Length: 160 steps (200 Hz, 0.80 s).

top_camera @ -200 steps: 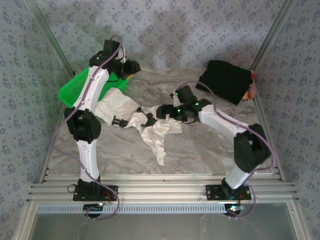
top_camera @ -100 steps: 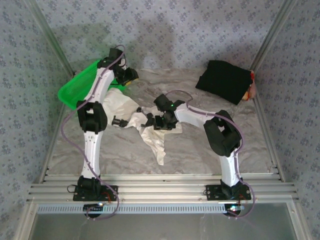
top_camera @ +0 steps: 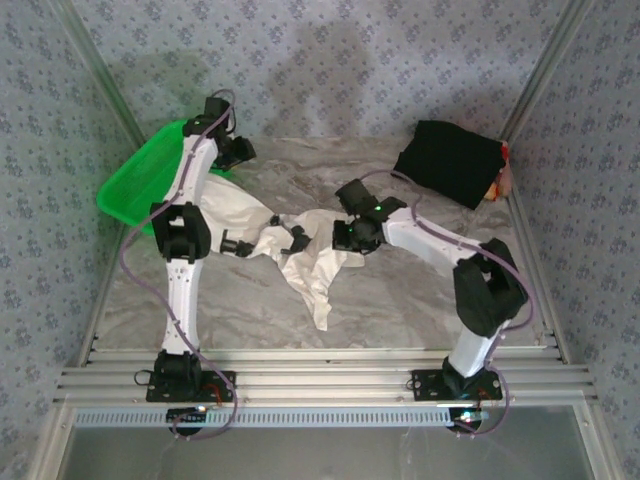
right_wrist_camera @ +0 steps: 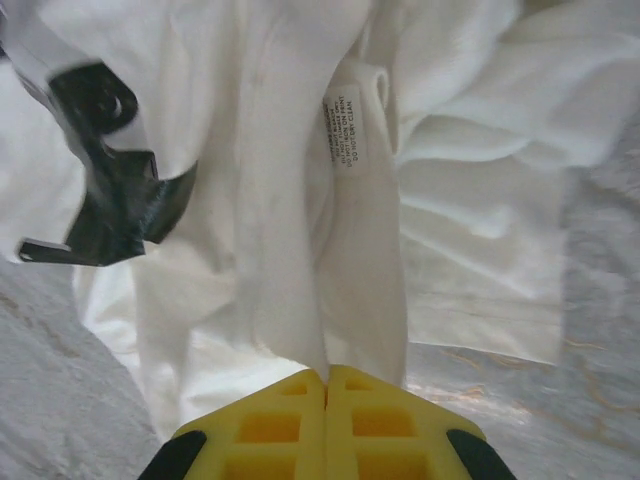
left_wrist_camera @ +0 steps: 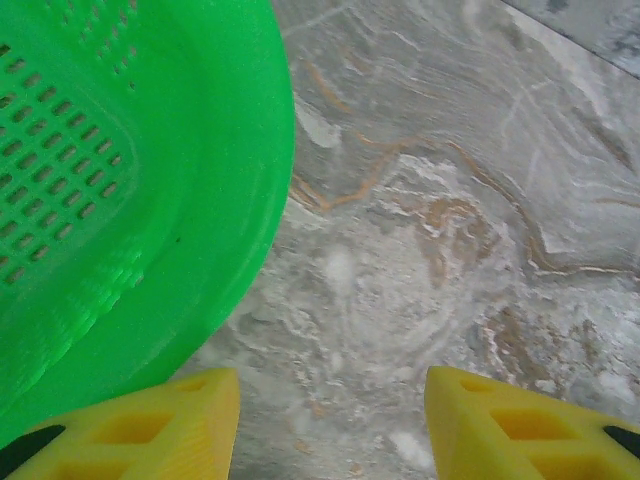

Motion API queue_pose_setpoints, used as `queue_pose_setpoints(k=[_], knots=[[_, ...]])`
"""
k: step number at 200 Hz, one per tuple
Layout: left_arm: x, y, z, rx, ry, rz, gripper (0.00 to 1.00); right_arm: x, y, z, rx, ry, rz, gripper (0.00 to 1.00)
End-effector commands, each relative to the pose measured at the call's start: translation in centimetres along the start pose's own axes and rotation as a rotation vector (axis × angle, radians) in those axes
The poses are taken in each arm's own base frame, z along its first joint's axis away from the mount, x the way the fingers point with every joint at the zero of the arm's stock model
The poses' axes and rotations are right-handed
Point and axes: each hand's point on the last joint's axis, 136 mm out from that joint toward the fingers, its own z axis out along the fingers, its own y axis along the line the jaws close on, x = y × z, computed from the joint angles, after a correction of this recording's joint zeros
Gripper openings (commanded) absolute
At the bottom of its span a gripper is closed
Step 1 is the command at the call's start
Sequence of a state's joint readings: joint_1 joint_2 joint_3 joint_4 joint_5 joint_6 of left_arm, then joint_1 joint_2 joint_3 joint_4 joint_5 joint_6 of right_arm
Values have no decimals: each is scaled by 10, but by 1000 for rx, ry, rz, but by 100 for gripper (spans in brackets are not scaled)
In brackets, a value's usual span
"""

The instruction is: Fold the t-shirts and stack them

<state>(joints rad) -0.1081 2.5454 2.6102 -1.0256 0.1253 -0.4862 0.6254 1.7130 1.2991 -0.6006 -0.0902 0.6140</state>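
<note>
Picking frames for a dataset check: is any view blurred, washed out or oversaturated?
Top external: soft, the black shirt a flat dark patch. Left wrist: sharp marbled table, green basket oversaturated. Right wrist: off-white shirt bright, folds and label distinct.

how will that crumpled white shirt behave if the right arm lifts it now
Probably floppy: the off-white shirt lies crumpled in soft folds. Pinched at one fold by the right end effector, it would likely drape and trail. Likely light; thin cloth could slip from the shut tips.
</note>
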Motion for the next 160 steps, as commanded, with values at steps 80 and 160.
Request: queue_pose_setpoints(k=[80,160], knots=[[-25,71,-13,-141,-32,-82,55,-68,-21,-135,-90,-341,56,0],[-50,75,-51,-94,-107,-129,60,-137,28,-350,-362,-872,-67,0]])
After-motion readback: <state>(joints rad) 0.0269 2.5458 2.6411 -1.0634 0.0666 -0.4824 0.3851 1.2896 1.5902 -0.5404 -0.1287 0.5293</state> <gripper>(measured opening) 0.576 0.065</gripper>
